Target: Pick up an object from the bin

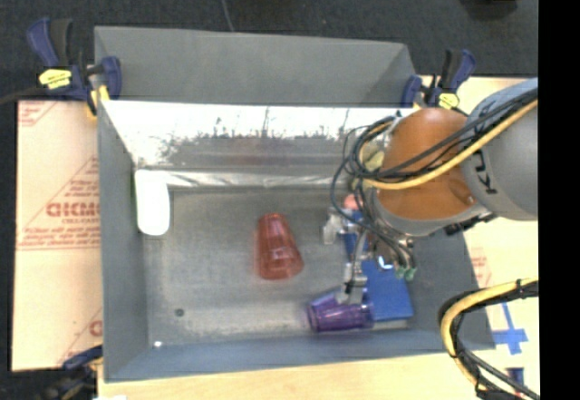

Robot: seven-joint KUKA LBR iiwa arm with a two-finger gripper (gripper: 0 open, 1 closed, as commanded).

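Purple cylinder (pixel 337 314) on its side, lower right, touching blue block (pixel 392 301)

One cam, overhead, tilted a bit: looks down into grey bin (pixel 254 63), far wall's inner face toward lens. Mid range, whole bin in frame w/ margin around. Robot arm (pixel 507 153) enters from frame right.

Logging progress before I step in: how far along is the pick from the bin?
Done: nothing lifted; red cup, white tube, purple piece and blue block all lie on the bin floor. In hand: the gripper sits low at the bin's lower right, over the purple piece and blue block. Left: grasp one and lift it out.
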